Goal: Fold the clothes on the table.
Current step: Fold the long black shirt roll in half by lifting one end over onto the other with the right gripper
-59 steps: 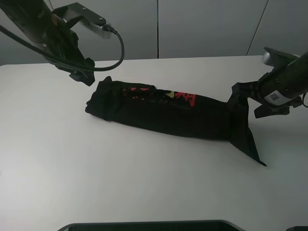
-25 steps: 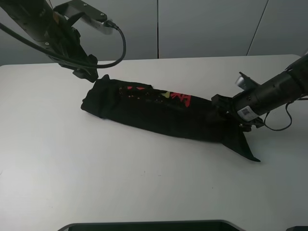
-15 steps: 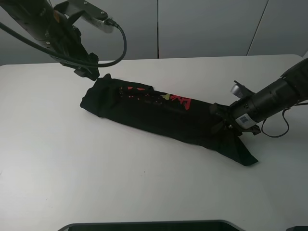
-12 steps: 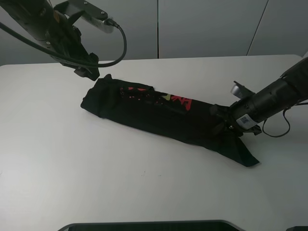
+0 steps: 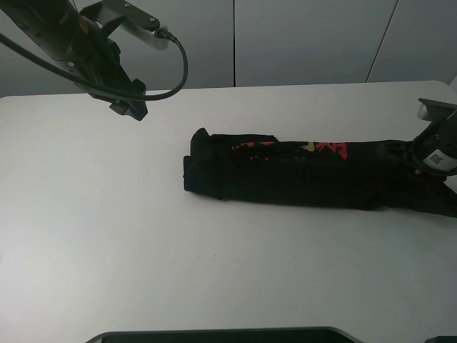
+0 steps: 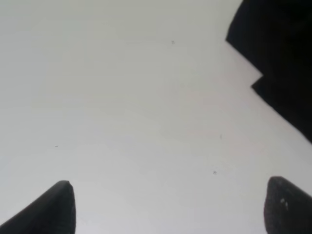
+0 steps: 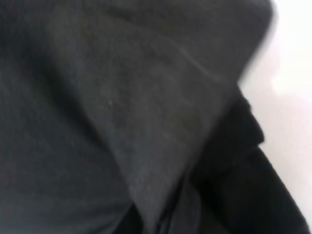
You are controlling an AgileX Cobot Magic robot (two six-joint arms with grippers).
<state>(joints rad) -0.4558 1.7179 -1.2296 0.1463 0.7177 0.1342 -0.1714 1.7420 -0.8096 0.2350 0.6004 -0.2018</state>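
The black T-shirt (image 5: 300, 175) lies folded into a long narrow strip across the right half of the white table (image 5: 143, 236), with red and yellow characters showing on top. My right gripper (image 5: 423, 158) is at the strip's right end by the view's edge, shut on the cloth. The right wrist view is filled with black cloth (image 7: 122, 112), which hides the fingers. My left gripper (image 5: 130, 108) hovers open and empty to the far left of the shirt. In the left wrist view its fingertips (image 6: 53, 207) stand wide apart over bare table, with the shirt's corner (image 6: 278, 53) off to one side.
A dark object's edge (image 5: 214, 334) runs along the table's front edge. A black cable (image 5: 178, 68) loops from the left arm above the table's back left. Grey wall panels stand behind the table.
The right gripper has pulled the shirt to the right and straightened it into a level strip. Its left end has slid away from the left gripper, which has stayed in place.
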